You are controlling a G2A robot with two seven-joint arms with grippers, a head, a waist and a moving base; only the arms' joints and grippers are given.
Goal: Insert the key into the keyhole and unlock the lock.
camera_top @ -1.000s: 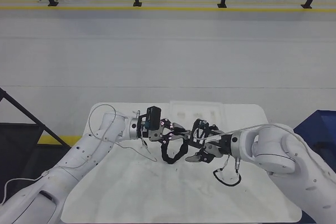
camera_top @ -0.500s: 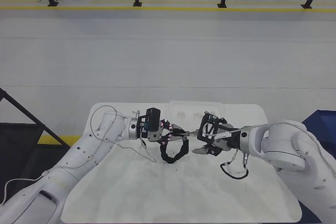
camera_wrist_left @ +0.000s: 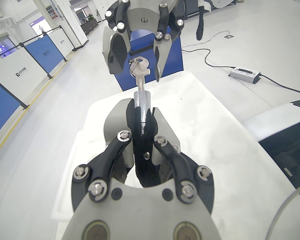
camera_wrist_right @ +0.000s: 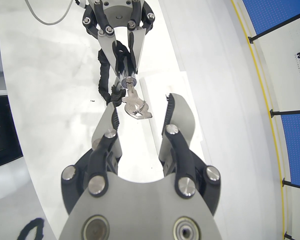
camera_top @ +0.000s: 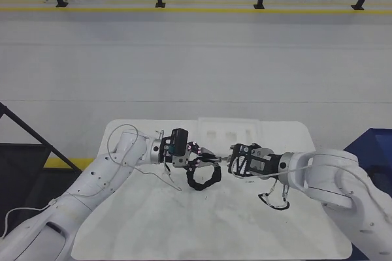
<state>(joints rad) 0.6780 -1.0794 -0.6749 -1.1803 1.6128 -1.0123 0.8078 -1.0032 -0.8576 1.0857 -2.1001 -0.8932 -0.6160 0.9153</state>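
Observation:
My left gripper (camera_wrist_left: 141, 112) is shut on a chrome lock cylinder (camera_wrist_left: 142, 106) and holds it above the table's middle. A black cable loop (camera_top: 202, 179) hangs from the lock. The silver key (camera_wrist_left: 139, 69) sits with its blade in the keyhole and its head sticking out. My right gripper (camera_wrist_right: 141, 104) faces the left one, open, with a finger on each side of the key's head (camera_wrist_right: 136, 106) and a gap to both. From the top, the left gripper (camera_top: 206, 156) and the right gripper (camera_top: 232, 162) meet tip to tip.
The white table (camera_top: 150, 222) has rounded corners, with a flat white pad (camera_top: 228, 127) at its far side. A black cord (camera_top: 274, 199) dangles under the right forearm. A blue bin (camera_top: 379, 147) stands off the right edge, a black frame (camera_top: 13, 124) off the left.
The right gripper has drawn back slightly from the lock and turned about its wrist, and its forearm has swung rightward. The left arm and lock have stayed put.

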